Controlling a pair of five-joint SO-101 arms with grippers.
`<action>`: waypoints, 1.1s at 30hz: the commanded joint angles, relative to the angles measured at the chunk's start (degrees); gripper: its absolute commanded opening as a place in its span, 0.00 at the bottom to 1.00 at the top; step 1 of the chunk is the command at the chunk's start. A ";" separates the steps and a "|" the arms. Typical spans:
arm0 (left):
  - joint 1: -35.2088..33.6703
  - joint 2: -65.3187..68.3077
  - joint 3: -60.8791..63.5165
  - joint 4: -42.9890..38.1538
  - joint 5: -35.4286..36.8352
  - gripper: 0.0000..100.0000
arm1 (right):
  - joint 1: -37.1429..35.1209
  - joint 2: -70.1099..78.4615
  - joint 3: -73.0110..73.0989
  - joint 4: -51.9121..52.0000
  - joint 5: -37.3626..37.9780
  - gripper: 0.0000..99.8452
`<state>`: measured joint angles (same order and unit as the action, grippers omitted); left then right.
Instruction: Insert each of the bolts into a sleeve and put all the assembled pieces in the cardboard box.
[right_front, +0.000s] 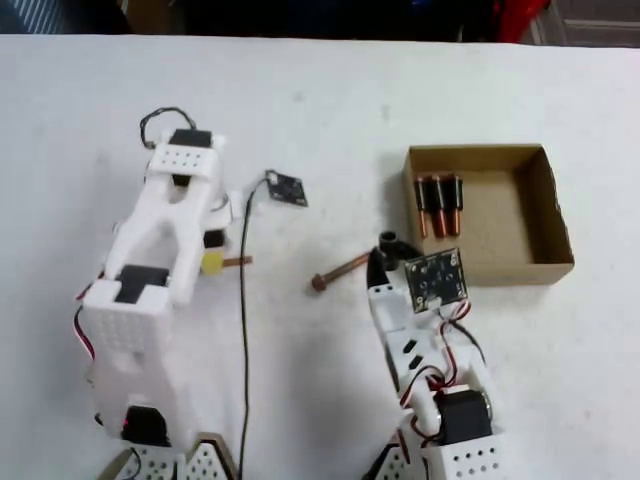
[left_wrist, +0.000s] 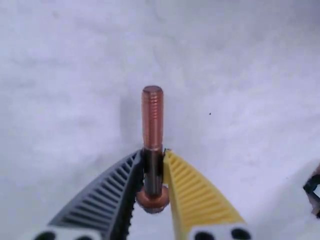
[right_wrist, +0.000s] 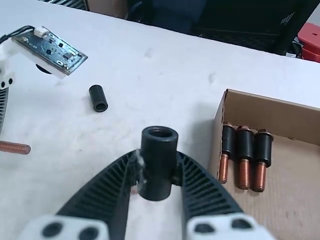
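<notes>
— State of left gripper (left_wrist: 154, 154)?
— Clamped on a bolt (left_wrist: 152, 117) just above the head, threads sticking out over the worktop (left_wrist: 240, 75).
— And right gripper (right_wrist: 157, 160)?
— Closed round a black sleeve (right_wrist: 159, 142), open end showing, near the box (right_wrist: 300, 170).
— Inside the box?
— Three assembled pieces (right_front: 438, 205), side by side along one wall.
— Loose on the worktop?
— A spare sleeve (right_wrist: 98, 98), lying apart. Also a second bolt (right_front: 340, 270), tip by the right gripper, perhaps touching; hard to tell.
</notes>
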<state>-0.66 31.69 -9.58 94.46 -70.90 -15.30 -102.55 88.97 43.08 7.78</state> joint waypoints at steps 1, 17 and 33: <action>-0.04 -0.57 -0.88 -0.35 -0.53 0.10 | 0.13 -0.66 -0.44 -1.63 -0.53 0.02; 0.04 -3.82 -7.12 0.62 7.47 0.09 | 0.13 -0.66 -0.44 -1.63 -0.44 0.02; 3.47 -17.54 -8.88 5.10 35.52 0.09 | 0.13 -0.66 -0.44 -1.63 -0.44 0.02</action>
<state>3.03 17.89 -16.00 99.03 -40.22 -15.30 -102.55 88.97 43.08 7.78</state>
